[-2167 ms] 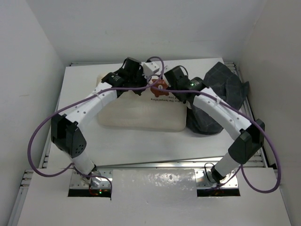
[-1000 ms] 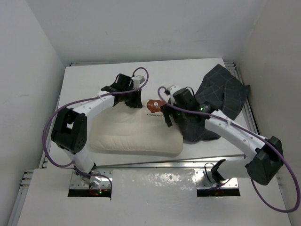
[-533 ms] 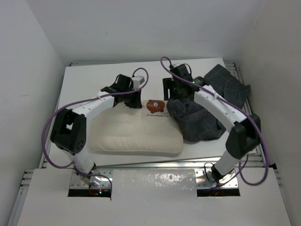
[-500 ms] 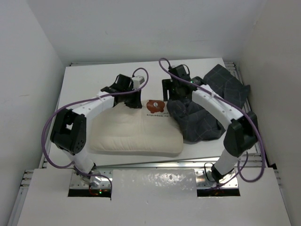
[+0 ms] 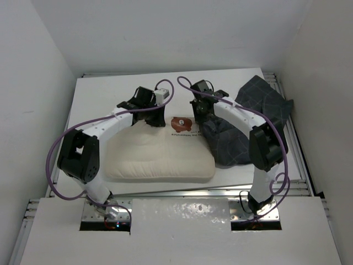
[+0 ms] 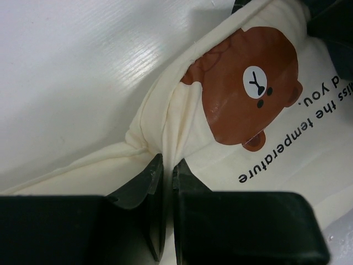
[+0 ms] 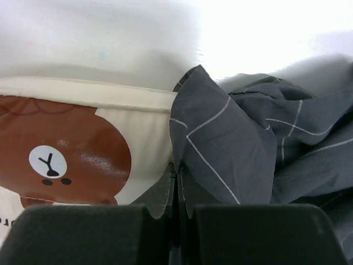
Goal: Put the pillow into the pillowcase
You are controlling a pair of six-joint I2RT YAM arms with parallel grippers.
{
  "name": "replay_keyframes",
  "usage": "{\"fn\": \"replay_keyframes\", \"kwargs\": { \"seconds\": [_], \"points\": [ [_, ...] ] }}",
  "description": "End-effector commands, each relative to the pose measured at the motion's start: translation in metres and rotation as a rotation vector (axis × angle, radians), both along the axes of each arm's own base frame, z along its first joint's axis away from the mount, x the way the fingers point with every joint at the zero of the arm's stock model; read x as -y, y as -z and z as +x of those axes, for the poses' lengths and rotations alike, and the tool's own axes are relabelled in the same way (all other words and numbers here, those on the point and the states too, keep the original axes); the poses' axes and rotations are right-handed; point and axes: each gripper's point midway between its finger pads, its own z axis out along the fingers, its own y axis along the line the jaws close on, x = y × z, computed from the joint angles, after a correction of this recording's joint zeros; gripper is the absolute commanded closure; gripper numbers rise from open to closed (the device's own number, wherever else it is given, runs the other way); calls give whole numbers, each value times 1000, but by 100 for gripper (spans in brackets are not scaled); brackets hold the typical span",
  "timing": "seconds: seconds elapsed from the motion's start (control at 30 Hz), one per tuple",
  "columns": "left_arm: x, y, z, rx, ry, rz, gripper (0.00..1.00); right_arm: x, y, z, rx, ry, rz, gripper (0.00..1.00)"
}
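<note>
While the pillow (image 5: 160, 154) lies across the middle of the surface (image 5: 99, 94), the left fingers (image 6: 139, 187) are pinched shut on its bunched upper edge beside the bear print (image 6: 248, 94). Just right of it, the right fingers (image 7: 151, 196) are clamped on a fold of the crumpled pillowcase (image 5: 270, 105).

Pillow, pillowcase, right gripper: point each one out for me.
pillow (image 5: 160, 157), top view, middle of its cream quilted face.
pillowcase (image 7: 220, 138), right wrist view, grey checked fold nearest the fingers.
right gripper (image 7: 175, 172), right wrist view, between its shut fingertips.
</note>
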Motion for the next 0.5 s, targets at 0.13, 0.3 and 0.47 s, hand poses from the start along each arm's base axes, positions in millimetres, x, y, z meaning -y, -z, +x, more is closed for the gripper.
{"fn": "replay_keyframes", "kwargs": {
  "seconds": [0.13, 0.3, 0.47],
  "points": [
    [14, -51, 15, 157, 23, -79, 100, -94, -65, -8, 234, -459, 173, 100],
    [13, -63, 23, 192, 7, -78, 100, -104, -47, -35, 150, -510, 224, 100],
    [-7, -86, 39, 260, -82, -92, 100, -83, -31, -63, 79, -527, 186, 83]
  ]
}}
